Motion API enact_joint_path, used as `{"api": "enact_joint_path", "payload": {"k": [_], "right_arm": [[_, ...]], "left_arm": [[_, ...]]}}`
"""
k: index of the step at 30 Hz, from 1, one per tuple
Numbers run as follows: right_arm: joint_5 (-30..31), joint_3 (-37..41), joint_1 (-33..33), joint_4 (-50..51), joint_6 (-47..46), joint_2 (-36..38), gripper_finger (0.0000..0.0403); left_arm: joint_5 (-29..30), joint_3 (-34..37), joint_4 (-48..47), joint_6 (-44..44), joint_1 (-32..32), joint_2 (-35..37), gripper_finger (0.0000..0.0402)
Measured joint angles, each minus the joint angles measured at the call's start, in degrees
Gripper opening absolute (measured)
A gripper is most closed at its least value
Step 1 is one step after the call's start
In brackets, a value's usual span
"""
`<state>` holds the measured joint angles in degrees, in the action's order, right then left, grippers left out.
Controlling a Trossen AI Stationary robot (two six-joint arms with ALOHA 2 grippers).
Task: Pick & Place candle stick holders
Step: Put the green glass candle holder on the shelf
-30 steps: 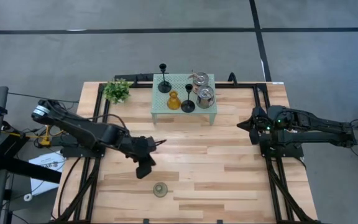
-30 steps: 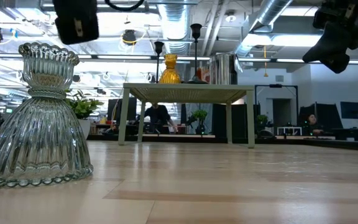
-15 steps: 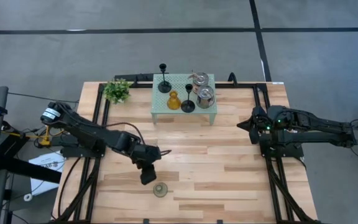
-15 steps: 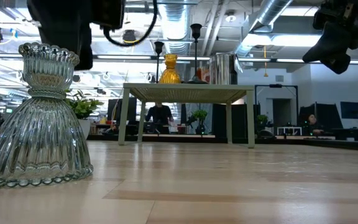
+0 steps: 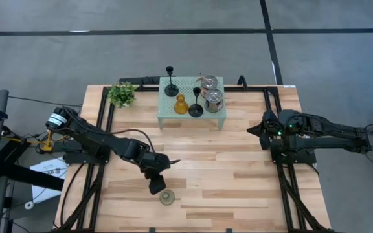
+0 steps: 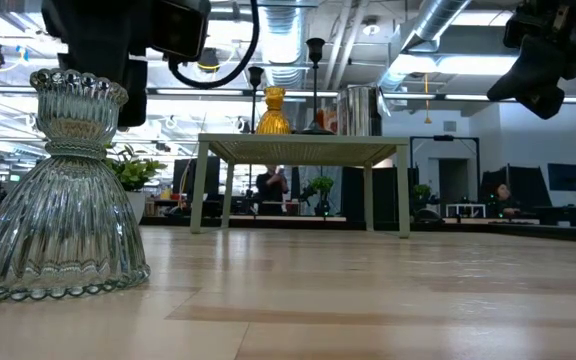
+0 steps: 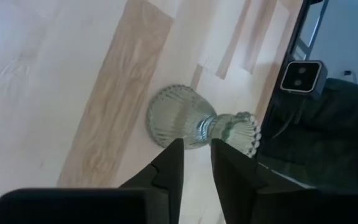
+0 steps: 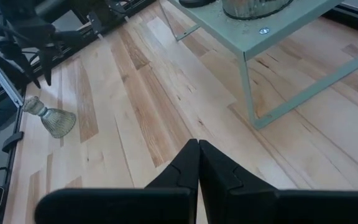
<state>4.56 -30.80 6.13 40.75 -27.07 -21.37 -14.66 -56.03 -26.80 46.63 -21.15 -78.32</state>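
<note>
A pale green ribbed glass candle stick holder (image 5: 167, 197) stands upright on its wide base near the table's front edge, also large in the low view (image 6: 63, 190). My left gripper (image 5: 155, 188) hovers just behind it, slanting down, open; in its wrist view (image 7: 196, 144) the holder (image 7: 191, 121) lies just beyond the fingertips. Several more holders stand on a small green table (image 5: 167, 111) at the back: two black stemmed ones (image 5: 171, 81), an amber one (image 5: 180, 105) and two silvery jars (image 5: 214, 100). My right gripper (image 8: 198, 144) waits shut at the right (image 5: 256, 129).
A potted plant (image 5: 122, 94) stands at the back left beside the green table. Black frame rails (image 5: 283, 181) run along both table sides. Bare wood stretches between the green table and the glass holder. People sit in the room beyond (image 6: 273, 185).
My left gripper has come down and toward the table's near edge, opening as it nears the pale green glass holder, and has tipped further downward. The holder has not moved.
</note>
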Motion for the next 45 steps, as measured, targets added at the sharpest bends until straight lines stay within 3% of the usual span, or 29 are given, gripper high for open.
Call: {"api": "enact_joint_path", "payload": {"k": [15, 22, 31, 45], "right_arm": [[0.0, 0.01, 0.0, 0.0, -1.37, 0.0, 0.0], [0.0, 0.01, -0.02, 0.0, -1.51, 0.02, 0.0], [0.0, 0.0, -0.04, 0.02, -1.46, 0.02, 0.0], [0.0, 0.01, -0.04, 1.44, -1.46, 0.01, 0.0]], "left_arm": [[-2.01, -0.02, 9.41, 2.29, -2.55, 0.02, 0.0063], [4.78, -0.02, 9.3, 3.54, -6.84, 0.04, 0.0037], [13.24, -0.17, 9.18, 3.5, -7.76, 0.04, 0.0005], [15.94, -0.24, 0.28, 3.69, -7.78, 0.04, 0.0003]]}}
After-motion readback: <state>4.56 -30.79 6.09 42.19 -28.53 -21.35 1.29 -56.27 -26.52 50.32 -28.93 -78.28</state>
